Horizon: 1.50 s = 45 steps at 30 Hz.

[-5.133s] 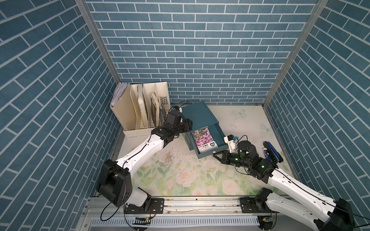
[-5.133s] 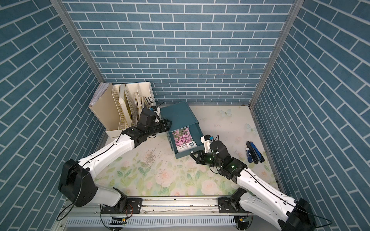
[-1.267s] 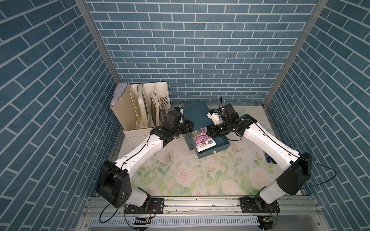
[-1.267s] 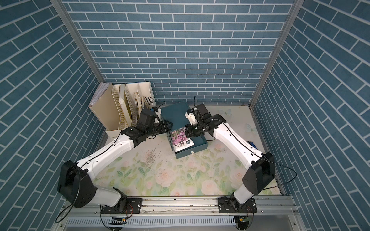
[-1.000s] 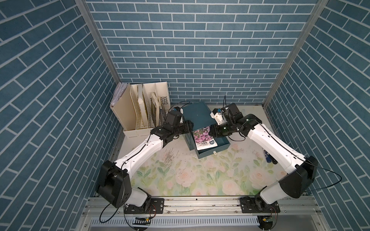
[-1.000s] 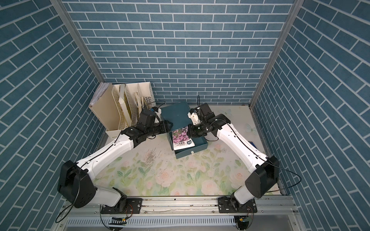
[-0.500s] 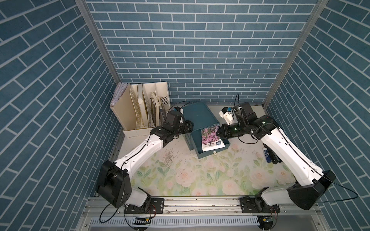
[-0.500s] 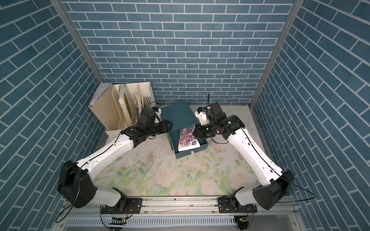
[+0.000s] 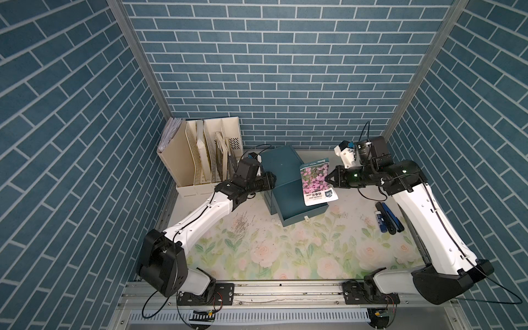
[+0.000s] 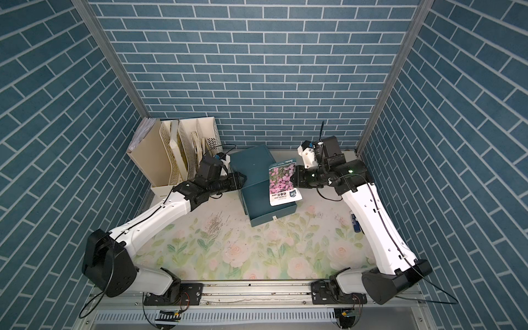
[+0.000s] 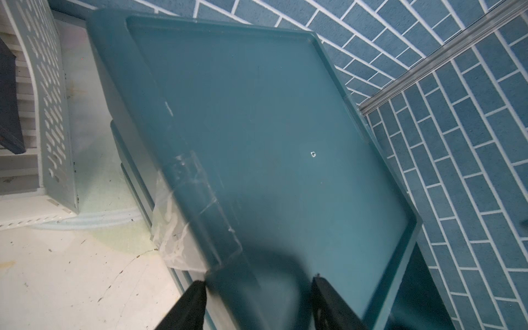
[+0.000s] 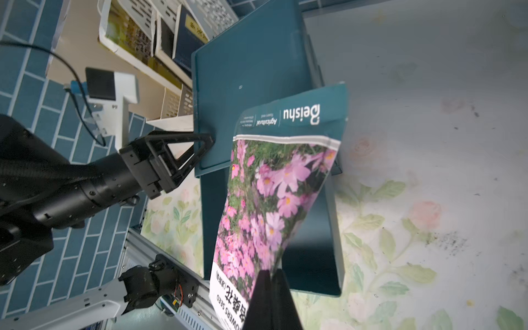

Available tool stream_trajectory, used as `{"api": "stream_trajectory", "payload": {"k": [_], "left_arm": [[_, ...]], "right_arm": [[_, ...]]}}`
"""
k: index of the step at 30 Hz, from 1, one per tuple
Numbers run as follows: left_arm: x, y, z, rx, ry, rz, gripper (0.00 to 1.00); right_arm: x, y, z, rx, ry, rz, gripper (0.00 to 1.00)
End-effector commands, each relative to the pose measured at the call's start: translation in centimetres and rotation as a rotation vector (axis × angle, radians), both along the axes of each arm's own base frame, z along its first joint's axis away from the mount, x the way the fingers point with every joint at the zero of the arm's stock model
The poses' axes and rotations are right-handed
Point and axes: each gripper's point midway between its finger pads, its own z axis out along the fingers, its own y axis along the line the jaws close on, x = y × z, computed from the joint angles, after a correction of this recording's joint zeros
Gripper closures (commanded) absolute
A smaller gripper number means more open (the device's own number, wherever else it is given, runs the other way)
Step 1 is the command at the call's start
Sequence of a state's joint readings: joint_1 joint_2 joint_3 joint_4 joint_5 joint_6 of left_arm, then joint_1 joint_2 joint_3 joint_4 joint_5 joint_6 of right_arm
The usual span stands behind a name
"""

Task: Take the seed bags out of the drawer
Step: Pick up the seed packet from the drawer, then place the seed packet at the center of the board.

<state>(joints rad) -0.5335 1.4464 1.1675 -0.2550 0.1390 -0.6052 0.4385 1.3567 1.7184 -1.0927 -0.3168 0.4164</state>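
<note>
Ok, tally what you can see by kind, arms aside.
seed bag: 1, pinched in the right gripper
drawer unit: 1
file rack: 1
pens: at least 2, overlapping and hard to separate
Total: at least 5

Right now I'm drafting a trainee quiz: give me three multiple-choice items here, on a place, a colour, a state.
1. Where is the pink-flowered seed bag? A on the mat; B held up by the right tool; C in the file rack.
2. Colour of the drawer unit? A dark teal; B red; C white.
3. The drawer is: A shut; B removed; C pulled open.
B, the tool pinches its edge in the air; A, teal in both top views; C, its front stands clear of the unit.
</note>
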Motion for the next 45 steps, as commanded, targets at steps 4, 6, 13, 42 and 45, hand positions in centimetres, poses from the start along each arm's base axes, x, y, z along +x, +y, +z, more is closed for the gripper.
{"api": "stream_trajectory", "payload": {"k": [4,6,13,42,45], "left_arm": [[-2.1,0.8,-4.2,0.103,0.135,-0.027,0.38],[-2.1,0.8,-4.1,0.105,0.134,-0.026,0.38],[-2.1,0.8,-4.1,0.105,0.136,-0.028,0.38],[-2.4,0.8,-5.1,0.124,0.162,-0.044,0.38],[-2.4,0.8,-5.1,0.127,0.163,-0.044,0.38]], "right_arm": [[2.5,-4.7,1.1,-0.043,-0.073,-0.129,1.00],[3.7,-6.3,1.0,-0.061,-0.090,-0.184,1.00],[7.5,-10.0,-1.9,-0.046,-0.097,-0.318,1.00],[18.7,-14.2,-26.4,-0.202,0.196,-0.343,1.00],[18.6,-14.7,-27.9,-0.238,0.223,-0.354,1.00]]}}
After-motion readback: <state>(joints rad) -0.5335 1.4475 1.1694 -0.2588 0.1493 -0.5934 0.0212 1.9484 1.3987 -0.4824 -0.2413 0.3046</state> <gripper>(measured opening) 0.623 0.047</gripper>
